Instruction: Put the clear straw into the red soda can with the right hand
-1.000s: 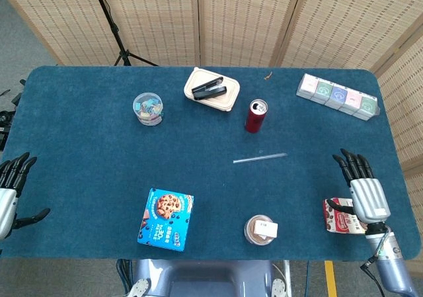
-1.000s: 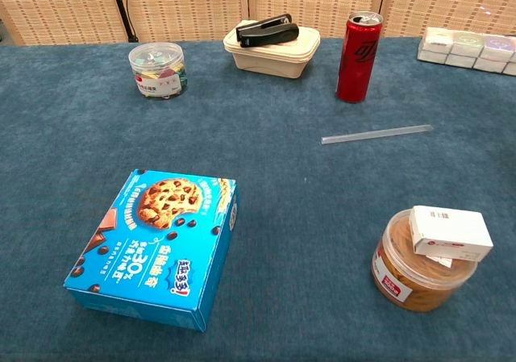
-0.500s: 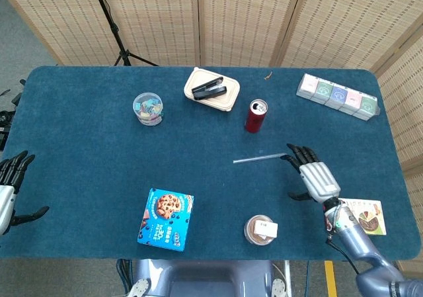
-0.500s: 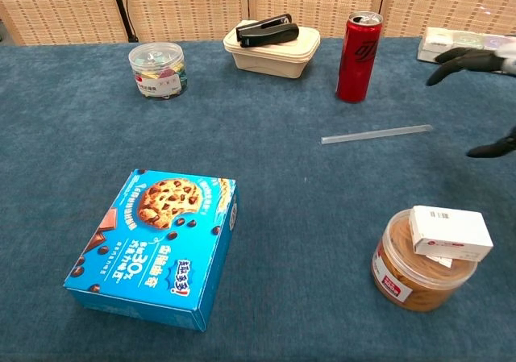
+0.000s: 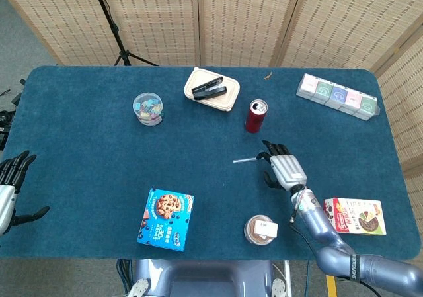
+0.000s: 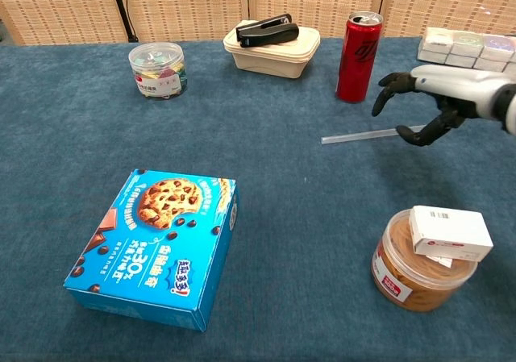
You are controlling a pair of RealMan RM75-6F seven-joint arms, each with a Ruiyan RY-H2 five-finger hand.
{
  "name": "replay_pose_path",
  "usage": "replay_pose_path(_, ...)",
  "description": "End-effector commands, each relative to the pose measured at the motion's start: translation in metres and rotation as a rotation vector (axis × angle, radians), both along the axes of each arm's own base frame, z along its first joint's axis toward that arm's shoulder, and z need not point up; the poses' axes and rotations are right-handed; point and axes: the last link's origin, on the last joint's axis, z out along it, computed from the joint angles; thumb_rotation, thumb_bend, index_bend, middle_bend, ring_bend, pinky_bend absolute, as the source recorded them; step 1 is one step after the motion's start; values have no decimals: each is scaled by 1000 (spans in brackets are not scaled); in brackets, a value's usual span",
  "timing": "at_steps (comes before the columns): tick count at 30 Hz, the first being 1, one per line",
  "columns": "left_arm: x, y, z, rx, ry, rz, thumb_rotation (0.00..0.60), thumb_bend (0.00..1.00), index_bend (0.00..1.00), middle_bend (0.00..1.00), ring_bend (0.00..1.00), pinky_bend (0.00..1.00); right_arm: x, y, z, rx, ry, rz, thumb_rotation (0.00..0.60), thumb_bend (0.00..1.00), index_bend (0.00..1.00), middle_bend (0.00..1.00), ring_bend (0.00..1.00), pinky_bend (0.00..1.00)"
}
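Note:
The clear straw (image 6: 359, 137) lies flat on the blue table, its left end (image 5: 242, 160) showing in the head view. The red soda can (image 5: 255, 116) (image 6: 359, 46) stands upright just beyond it, top open. My right hand (image 5: 282, 167) (image 6: 427, 104) hovers over the straw's right end with fingers apart and curled downward, holding nothing; that end is hidden under it in the head view. My left hand (image 5: 10, 190) hangs at the table's left edge, fingers spread, empty.
A cookie box (image 5: 166, 219) sits front left, and a round tub with a small white box on it (image 5: 262, 229) front centre. A beige container with a stapler (image 5: 211, 89), a jar of clips (image 5: 148, 108) and a tea box row (image 5: 338, 94) stand at the back. A snack carton (image 5: 354, 215) lies right.
My right hand has swept left from the table's right edge to over the straw's right end. The snack carton it covered is now exposed. The left hand stayed put.

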Motion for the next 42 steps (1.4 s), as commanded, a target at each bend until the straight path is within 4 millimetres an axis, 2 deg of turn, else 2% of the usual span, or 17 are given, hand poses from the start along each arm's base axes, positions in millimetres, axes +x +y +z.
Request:
replay_pose_path(1, 0, 0, 0, -3, 1, -2, 600, 0, 0, 0, 0, 0, 21, -2, -20, 21, 40, 23, 600, 608, 275, 0, 0, 0)
replay_pose_path(8, 1, -2, -1, -8, 2, -10, 600, 0, 0, 0, 0, 0, 44, -6, -42, 51, 94, 90, 600, 604, 285, 0, 0, 0)
replay_pose_path(14, 0, -2, 1, -4, -6, -9, 600, 0, 0, 0, 0, 0, 58, -16, -49, 43, 131, 140, 600, 604, 287, 0, 0, 0)
replay_pose_path(24, -1, -3, 2, -6, -8, -13, 600, 0, 0, 0, 0, 0, 56, -34, -58, 32, 176, 126, 600, 586, 288, 0, 0, 0)
replay_pose_path(28, -1, -2, 3, -7, -5, -14, 600, 0, 0, 0, 0, 0, 55, -37, -62, 28, 164, 120, 600, 459, 304, 0, 0, 0)
replay_pose_path(30, -1, -2, 3, -9, -3, -15, 600, 0, 0, 0, 0, 0, 55, -39, -63, 18, 152, 125, 600, 432, 313, 0, 0, 0)
replay_pose_path(36, -1, -2, 3, -9, -2, -15, 600, 0, 0, 0, 0, 0, 57, -42, -66, -19, 132, 151, 600, 418, 372, 0, 0, 0)
replay_pose_path(42, -1, -2, 3, -12, -2, -12, 600, 0, 0, 0, 0, 0, 57, -48, -68, -45, 124, 169, 600, 418, 385, 0, 0, 0)
